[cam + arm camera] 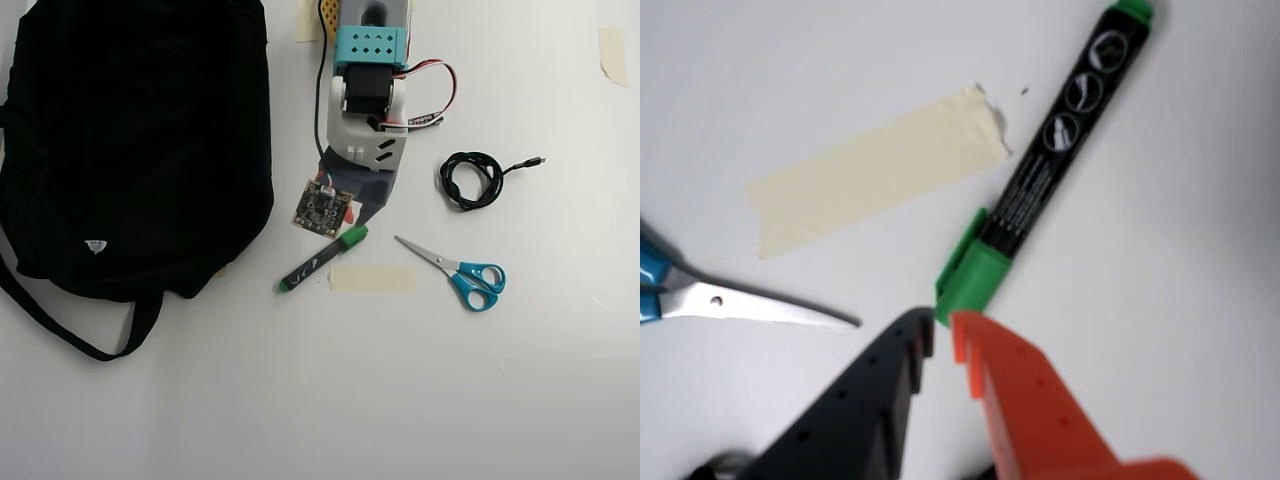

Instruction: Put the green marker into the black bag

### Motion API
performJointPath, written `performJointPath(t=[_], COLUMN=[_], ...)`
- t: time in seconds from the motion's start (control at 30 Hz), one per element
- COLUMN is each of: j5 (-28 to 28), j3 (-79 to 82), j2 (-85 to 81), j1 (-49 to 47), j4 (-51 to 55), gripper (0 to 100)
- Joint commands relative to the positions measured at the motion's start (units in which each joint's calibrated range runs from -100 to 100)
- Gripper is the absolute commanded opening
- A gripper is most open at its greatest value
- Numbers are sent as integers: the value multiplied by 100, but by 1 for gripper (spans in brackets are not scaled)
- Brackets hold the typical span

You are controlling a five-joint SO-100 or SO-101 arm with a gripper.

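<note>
In the wrist view my gripper (943, 333) sat nearest, its black and orange fingers nearly together with only a slim gap, holding nothing, tips just short of the green marker (1040, 180). The cap end pointed at the tips; a tape strip (875, 170) and the scissors (750, 305) lay to the marker's left. I judged I should open wider and straddle the barrel crosswise above the cap. The barrel was black with white icons.

Overhead, the marker (322, 259) lay just right of the black bag (130, 140), apart from it, tape just below its barrel.
</note>
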Motion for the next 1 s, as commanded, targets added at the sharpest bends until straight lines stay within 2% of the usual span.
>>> performJointPath(t=[0.0,0.47,0.97], j5=[-34,-275,-443], j3=[-254,-1341,-1386], j2=[12,1049,1431], j1=[71,130,243], j4=[-149,-80,-80], gripper=[2,2,2])
